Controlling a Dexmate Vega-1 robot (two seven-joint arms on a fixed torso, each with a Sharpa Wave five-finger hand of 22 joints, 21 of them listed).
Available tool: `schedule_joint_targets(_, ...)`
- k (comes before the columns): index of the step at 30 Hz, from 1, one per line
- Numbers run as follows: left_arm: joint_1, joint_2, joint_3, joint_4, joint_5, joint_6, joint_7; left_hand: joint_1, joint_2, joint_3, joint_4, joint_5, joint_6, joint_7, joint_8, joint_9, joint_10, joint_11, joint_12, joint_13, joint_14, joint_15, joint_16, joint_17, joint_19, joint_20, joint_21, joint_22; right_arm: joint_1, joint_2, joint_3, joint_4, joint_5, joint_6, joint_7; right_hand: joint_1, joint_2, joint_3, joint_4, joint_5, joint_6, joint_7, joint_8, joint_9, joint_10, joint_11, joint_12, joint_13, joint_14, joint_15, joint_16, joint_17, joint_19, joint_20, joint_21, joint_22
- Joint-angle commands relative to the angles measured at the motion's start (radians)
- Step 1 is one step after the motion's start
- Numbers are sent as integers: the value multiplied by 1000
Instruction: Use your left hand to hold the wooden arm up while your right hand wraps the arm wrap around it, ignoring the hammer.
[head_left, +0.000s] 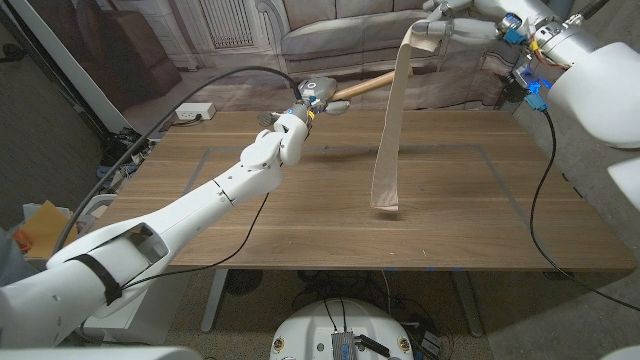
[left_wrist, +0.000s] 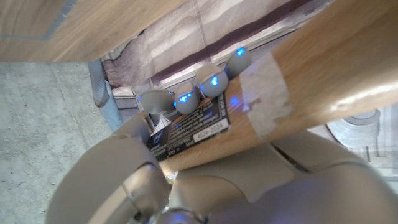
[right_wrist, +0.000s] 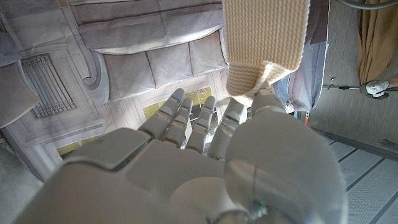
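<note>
My left hand (head_left: 300, 118) is at the far edge of the wooden table (head_left: 300, 220), fingers (left_wrist: 211, 79) curled around the wooden arm (head_left: 362, 84). The wooden arm is a smooth, pale, rounded shaft; it rises from my grip, tilted up toward the right and clear of the table. In the left wrist view, the wooden arm carries a black printed label and a patch of clear tape, both just beside my fingertips.

Further right, the arm wrap (head_left: 392, 120) is a long, cream, ribbed fabric strip. It hangs from my right hand (head_left: 445, 28), crosses in front of the wooden arm, and its lower end hangs just above the table. My right hand, raised well above the table, pinches the wrap's top end between thumb and fingers.
</note>
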Motion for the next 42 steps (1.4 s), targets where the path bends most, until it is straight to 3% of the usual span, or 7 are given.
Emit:
schedule_joint_targets(1,5,1,36,-16,66,-8,-92,2,9,2,3,-4,-5,1,8,1,5,-1,23,5,3,-7,132,71,0,-47,1,1,259,-121,-180,41,86,-54,-68,-2,6,-6,2,1,1,-7,3,2,-5,0,-4,4,1,-45,-1,4,-5,-54,4,4)
schedule_joint_targets(6,24,5,31,-34,72,-11,-104,3,9,1,3,-4,-5,0,13,3,6,-3,20,-1,2,-7,127,66,-2,-46,3,1,375,-134,-269,77,126,-56,-84,-2,6,-7,2,2,1,-7,2,2,-4,0,-4,4,2,-45,-1,3,-4,-53,5,4)
schedule_joint_targets(15,58,15,-1,-61,62,-13,-105,4,8,1,4,-4,-5,-3,16,-2,5,-4,22,0,3,-7,127,66,0,-47,2,-7,397,-178,-242,87,174,-91,-111,-2,6,-9,3,2,1,-8,2,4,-2,-2,-5,5,4,-49,-2,3,-2,-54,5,4)
schedule_joint_targets(20,61,22,2,-65,68,-22,-125,4,8,0,4,-4,-4,-1,13,-12,5,-6,22,-1,4,-7,129,68,0,-48,2,-8,450,-200,-273,90,195,-126,-126,-2,6,-9,3,3,2,-9,2,4,1,-2,-5,5,6,-48,-2,3,0,-54,6,4)
schedule_joint_targets(27,54,35,19,-74,79,-66,-167,5,8,-1,5,-4,-6,0,26,1,5,-3,21,-4,4,-7,129,68,-3,-47,5,-3,615,-215,-444,107,173,-188,-127,-5,7,-12,5,3,4,-9,1,2,3,-3,-5,5,9,-47,-1,4,1,-53,6,4)
schedule_joint_targets(34,59,39,23,-94,111,-84,-188,5,8,-2,5,-4,-6,0,29,0,4,-4,29,7,4,-7,130,69,-4,-45,13,10,765,-173,-612,135,116,-235,-93,-6,6,-13,5,3,6,-9,1,1,6,-3,-4,5,10,-45,-2,3,1,-50,6,4)
schedule_joint_targets(42,73,41,14,-115,124,-105,-205,7,7,-3,5,-4,-3,0,24,-19,4,-5,29,6,2,-8,130,71,0,-45,-1,-12,882,-130,-747,162,25,-269,-33,-6,7,-14,6,3,5,-10,-1,1,5,-3,-6,5,10,-46,-2,3,0,-49,5,4)
